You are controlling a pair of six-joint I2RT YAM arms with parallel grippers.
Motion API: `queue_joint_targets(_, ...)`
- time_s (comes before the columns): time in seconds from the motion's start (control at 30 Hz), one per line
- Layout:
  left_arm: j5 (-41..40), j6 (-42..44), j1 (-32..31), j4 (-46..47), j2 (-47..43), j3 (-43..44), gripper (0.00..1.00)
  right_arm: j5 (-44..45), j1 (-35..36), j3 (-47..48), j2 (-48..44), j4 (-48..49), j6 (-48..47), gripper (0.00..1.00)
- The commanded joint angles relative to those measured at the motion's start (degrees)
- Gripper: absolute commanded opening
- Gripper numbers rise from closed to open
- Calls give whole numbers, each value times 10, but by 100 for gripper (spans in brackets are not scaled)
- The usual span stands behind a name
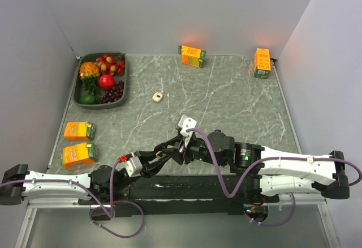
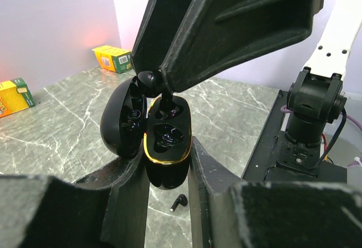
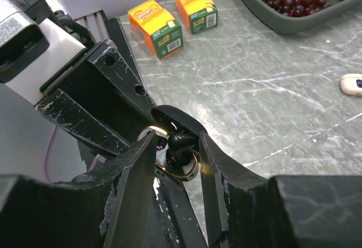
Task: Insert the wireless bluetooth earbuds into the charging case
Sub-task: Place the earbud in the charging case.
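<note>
My left gripper [image 2: 168,160] is shut on a black charging case [image 2: 165,171] with a gold rim, held upright with its lid [image 2: 121,120] open to the left. My right gripper [image 3: 177,147] is opening around a black earbud [image 3: 181,144] at the case's far socket, stem down; the near socket is empty. In the left wrist view this earbud [image 2: 149,78] shows at the right fingertips above the case. A second black earbud [image 2: 179,201] lies on the table under the case. Both grippers meet at the near middle of the table [image 1: 181,147].
A small whitish piece [image 1: 158,96] lies mid-table, also in the right wrist view [image 3: 352,84]. A grey tray [image 1: 116,102] of fruit stands at the back left. Two orange juice cartons [image 1: 79,141] lie at the left edge, two more at the back [image 1: 192,56], [image 1: 262,63].
</note>
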Motion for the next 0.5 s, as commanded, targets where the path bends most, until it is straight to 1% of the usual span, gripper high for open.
queue_joint_targets(0.0, 2, -7, -3, 28, 4, 25, 1, 9, -3, 17, -32, 22, 8, 46)
queue_joint_targets(0.13, 2, -8, -3, 30, 5, 25, 1, 8, -2, 18, -43, 28, 10, 50)
queue_joint_targets(0.23, 2, -7, -3, 31, 6, 25, 1, 10, -2, 25, -48, 28, 10, 50)
queue_joint_targets(0.3, 2, -8, -3, 31, 7, 25, 1, 12, -3, 27, -49, 27, 9, 48)
queue_joint_targets(0.4, 2, -8, -4, 31, 7, 25, 1, 16, -3, 28, -46, 20, 8, 27)
queue_joint_targets(0.43, 2, -8, -3, 31, 7, 25, 1, 16, -2, 32, -44, 12, 8, 15)
queue_joint_targets(0.47, 2, -8, -3, 30, 6, 26, 1, 17, -2, 33, -40, 6, 9, 12)
